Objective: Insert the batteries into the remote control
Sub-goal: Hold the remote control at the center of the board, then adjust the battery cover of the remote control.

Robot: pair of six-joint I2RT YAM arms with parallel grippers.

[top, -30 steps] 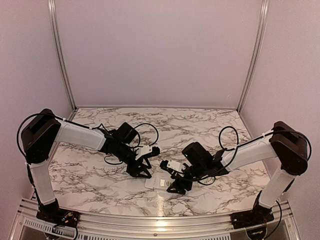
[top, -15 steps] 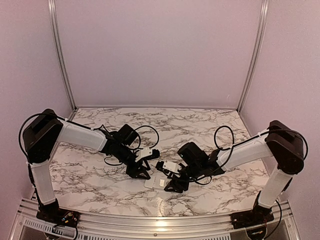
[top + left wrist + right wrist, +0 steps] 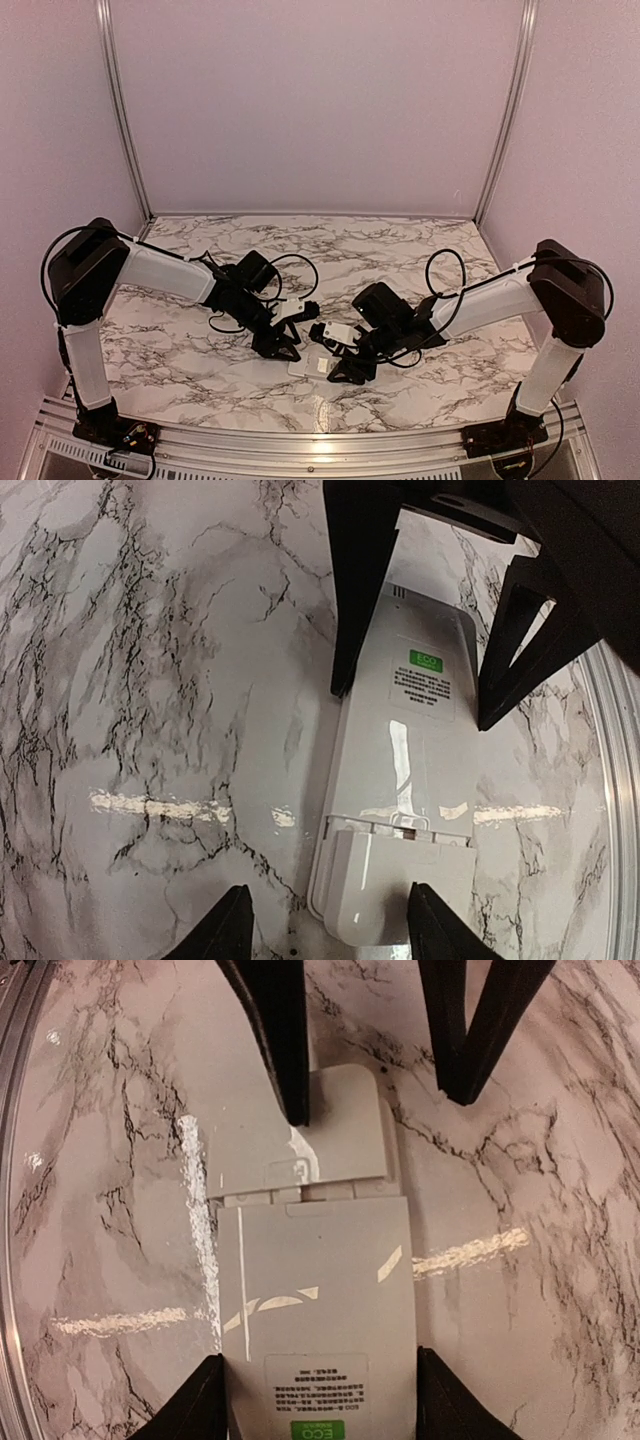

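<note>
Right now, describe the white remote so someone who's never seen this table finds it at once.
On the grey-veined marble table, look near the front edge where the left pincer and right pincer nearly meet. The flat white rectangular plastic remote control lies between them, back up, the only thing there with a green-printed label.

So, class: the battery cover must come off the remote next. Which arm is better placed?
Probably left: one of the left fingers sits over the battery cover, while the right fingers flank the remote at its label end, good for bracing.
</note>
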